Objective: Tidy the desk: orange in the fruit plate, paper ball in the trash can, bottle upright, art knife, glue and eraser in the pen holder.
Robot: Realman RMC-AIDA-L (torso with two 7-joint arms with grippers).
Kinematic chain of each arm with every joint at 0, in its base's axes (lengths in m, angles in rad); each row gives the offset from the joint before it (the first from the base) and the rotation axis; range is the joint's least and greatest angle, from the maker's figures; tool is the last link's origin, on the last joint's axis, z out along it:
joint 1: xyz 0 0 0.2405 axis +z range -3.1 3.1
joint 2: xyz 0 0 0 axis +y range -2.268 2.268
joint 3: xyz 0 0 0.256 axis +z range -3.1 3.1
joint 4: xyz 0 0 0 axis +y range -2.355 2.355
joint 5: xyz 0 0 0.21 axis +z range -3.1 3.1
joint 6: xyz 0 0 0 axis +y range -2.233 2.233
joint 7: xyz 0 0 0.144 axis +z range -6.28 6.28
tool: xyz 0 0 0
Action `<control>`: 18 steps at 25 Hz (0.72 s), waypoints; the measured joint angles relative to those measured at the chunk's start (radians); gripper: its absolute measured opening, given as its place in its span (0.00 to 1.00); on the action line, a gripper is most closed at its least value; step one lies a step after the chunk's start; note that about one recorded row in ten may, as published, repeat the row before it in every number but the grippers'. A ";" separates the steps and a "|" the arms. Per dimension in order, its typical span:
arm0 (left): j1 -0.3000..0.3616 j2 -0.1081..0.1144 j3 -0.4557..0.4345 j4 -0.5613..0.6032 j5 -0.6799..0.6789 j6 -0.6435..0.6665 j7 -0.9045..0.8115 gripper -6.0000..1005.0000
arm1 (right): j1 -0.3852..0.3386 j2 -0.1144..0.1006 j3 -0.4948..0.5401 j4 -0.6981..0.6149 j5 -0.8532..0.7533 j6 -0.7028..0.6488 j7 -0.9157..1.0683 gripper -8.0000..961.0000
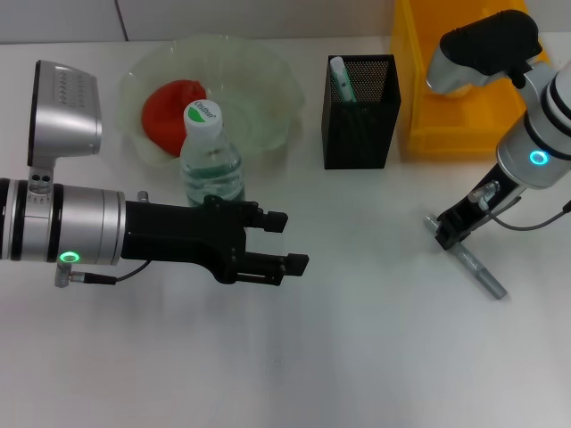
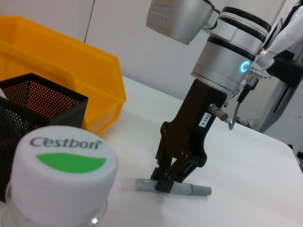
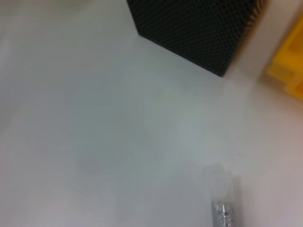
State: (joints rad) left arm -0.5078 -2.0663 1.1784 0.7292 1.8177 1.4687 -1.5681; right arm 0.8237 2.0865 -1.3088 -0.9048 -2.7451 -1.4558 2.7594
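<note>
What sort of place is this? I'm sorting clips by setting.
Probably an office-style desk set up for robot trials: a plain white table with a black mesh pen holder, a yellow trash can and a water bottle between two robot arms.

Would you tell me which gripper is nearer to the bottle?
Left. The left gripper is open just in front of the upright bottle; the right gripper is far across the desk, down on the art knife.
</note>
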 joint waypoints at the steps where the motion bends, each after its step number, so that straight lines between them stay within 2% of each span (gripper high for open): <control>1: 0.001 0.000 -0.001 0.000 0.000 0.000 0.003 0.74 | -0.003 -0.001 0.000 -0.003 0.006 0.000 -0.004 0.29; 6: 0.002 0.000 -0.004 -0.003 -0.004 -0.001 0.009 0.74 | -0.033 -0.003 0.001 -0.048 0.013 -0.013 -0.013 0.17; 7: 0.002 0.000 -0.004 -0.004 -0.004 -0.001 0.009 0.74 | -0.069 -0.003 0.007 -0.134 0.015 -0.029 -0.014 0.15; 8: 0.002 0.000 -0.004 -0.004 -0.004 -0.001 0.009 0.74 | -0.069 -0.003 0.007 -0.134 0.015 -0.029 -0.014 0.15; 11: 0.003 0.000 -0.005 -0.006 -0.005 -0.002 0.010 0.74 | -0.152 -0.005 0.029 -0.355 0.050 -0.062 -0.015 0.15; 12: 0.004 0.000 -0.006 -0.006 -0.006 -0.002 0.010 0.74 | -0.216 -0.006 0.074 -0.526 0.117 -0.078 -0.031 0.15; 13: 0.004 0.000 -0.006 -0.006 -0.006 -0.002 0.010 0.74 | -0.216 -0.006 0.074 -0.526 0.117 -0.078 -0.031 0.15; 15: 0.006 0.000 -0.007 -0.006 -0.006 -0.002 0.010 0.74 | -0.286 -0.006 0.142 -0.677 0.235 -0.074 -0.075 0.15; 18: 0.006 -0.001 -0.007 -0.006 -0.006 -0.002 0.010 0.74 | -0.400 -0.005 0.248 -0.784 0.522 0.001 -0.218 0.14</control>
State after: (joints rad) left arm -0.5018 -2.0671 1.1719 0.7236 1.8112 1.4664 -1.5584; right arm 0.4237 2.0816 -1.0610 -1.6892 -2.2230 -1.4548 2.5414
